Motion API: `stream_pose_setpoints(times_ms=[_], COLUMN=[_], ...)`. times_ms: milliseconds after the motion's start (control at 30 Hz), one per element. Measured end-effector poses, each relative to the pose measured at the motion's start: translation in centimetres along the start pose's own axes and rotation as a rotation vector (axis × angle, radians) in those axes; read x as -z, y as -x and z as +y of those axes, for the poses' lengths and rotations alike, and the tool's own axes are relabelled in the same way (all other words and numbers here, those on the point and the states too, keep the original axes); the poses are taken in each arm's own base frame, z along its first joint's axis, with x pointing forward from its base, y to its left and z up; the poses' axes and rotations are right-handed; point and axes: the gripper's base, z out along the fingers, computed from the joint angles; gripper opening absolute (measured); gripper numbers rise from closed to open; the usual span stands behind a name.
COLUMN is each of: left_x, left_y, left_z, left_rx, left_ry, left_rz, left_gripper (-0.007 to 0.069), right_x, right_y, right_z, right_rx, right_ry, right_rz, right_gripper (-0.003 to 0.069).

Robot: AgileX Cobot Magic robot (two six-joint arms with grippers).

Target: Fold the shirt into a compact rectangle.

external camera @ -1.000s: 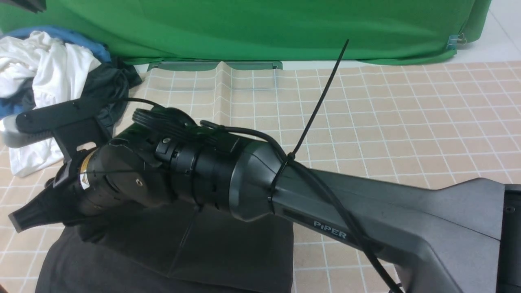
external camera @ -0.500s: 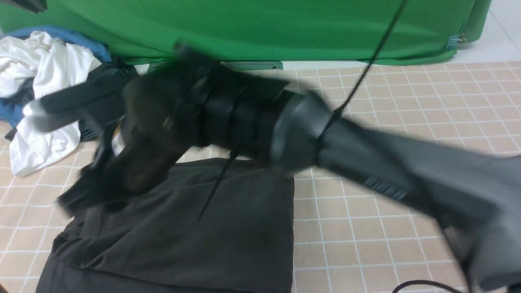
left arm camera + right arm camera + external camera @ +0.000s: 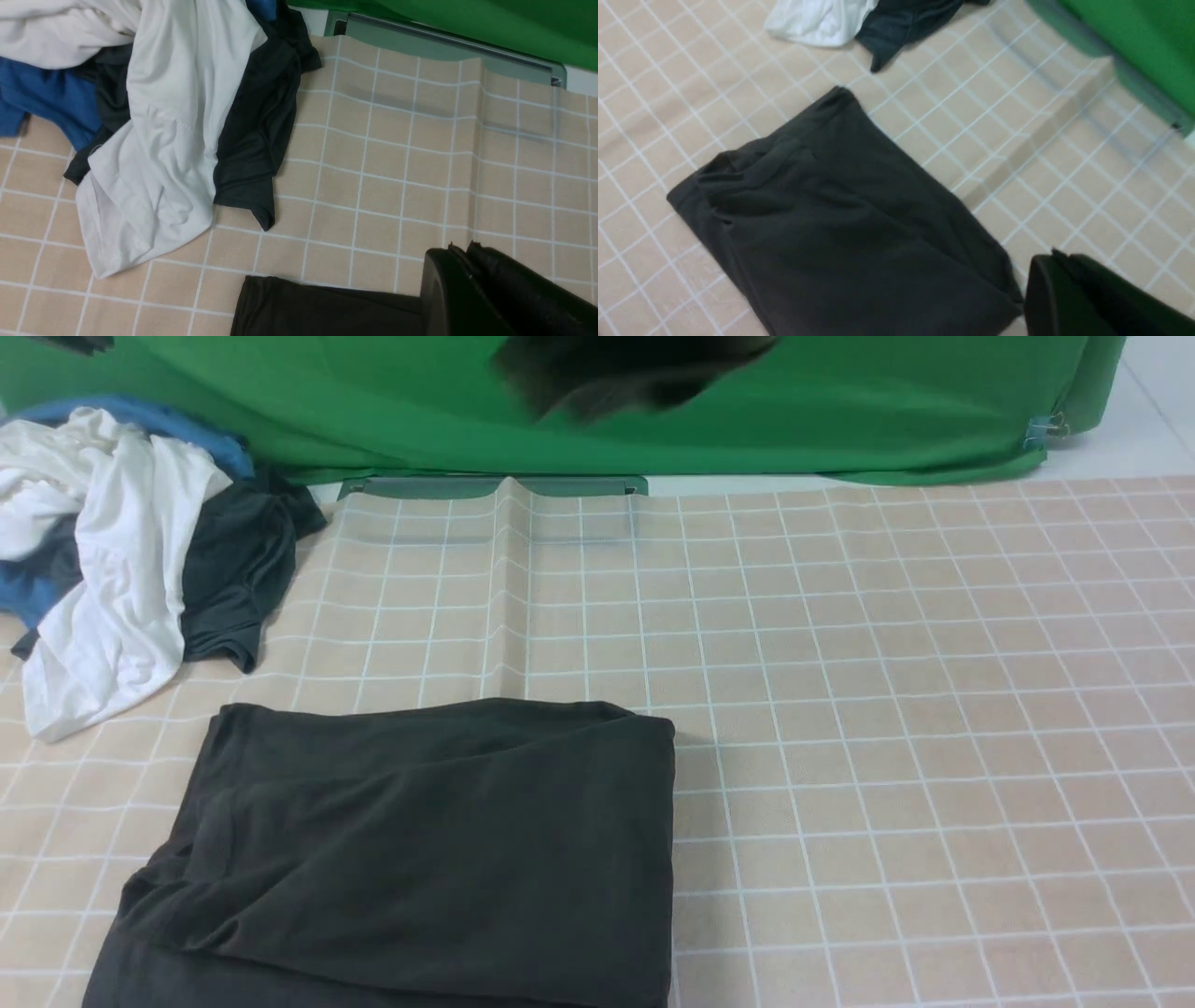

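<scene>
Folded black shirt lies free at the lower left of the front view.

The shirt [image 3: 420,849] rests flat on the checked tablecloth [image 3: 887,709]. Both claws are closed and empty: left gripper [image 3: 467,254], right gripper [image 3: 1057,261]. Farther back, upper left, a white garment [image 3: 121,541] heaps beside a dark grey garment [image 3: 238,569].

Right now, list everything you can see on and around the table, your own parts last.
shirt: one, black, folded into a rectangle, near left part of the tablecloth.
white garment: one, white, crumpled, far left pile.
dark grey garment: one, dark grey, same pile, right of the white one.
blue garment: one, blue, under the pile.
tablecloth: one, beige with white grid, covers the table.
backdrop: one, green, far edge.
left gripper: one, black, shut, empty.
right gripper: one, black, shut, empty.
</scene>
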Motion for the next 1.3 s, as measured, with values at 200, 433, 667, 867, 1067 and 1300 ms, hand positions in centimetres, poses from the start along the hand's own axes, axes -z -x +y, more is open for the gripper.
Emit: stream_pose_setpoints(times_ms=[200,433,667,867,1067,1300], left_x=[1.1,0.9,0.9,0.9,0.9,0.9], left_y=[-0.9,-1.0,-1.0,-1.0,-1.0,-1.0], left_z=[0.0,-0.3,-0.3,-0.3,-0.3,-0.3], left_rx=[0.003,0.015,0.005,0.004,0.004,0.004], left_ry=[-0.007,-0.042,-0.045,-0.045,-0.045,-0.045], left_rz=[-0.001,0.009,0.009,0.009,0.009,0.009], left_gripper=[0.0016,0.0016,0.0016,0.0016,0.0016,0.0016], right_x=[9.8,18.3,18.5,14.4,12.7,12.9], right_y=[-5.7,-13.1,-20.4,-23.6,-24.4,-24.1], right_z=[-2.2,-3.5,-3.7,-3.2,-3.0,-3.0], right_rx=[0.069,0.054,0.028,0.056,0.065,0.067], right_ry=[-0.125,-0.149,-0.110,-0.069,-0.056,-0.049], right_rz=[-0.096,-0.318,-0.475,-0.538,-0.547,-0.592], right_gripper=[0.0029,0.0029,0.0029,0.0029,0.0029,0.0034])
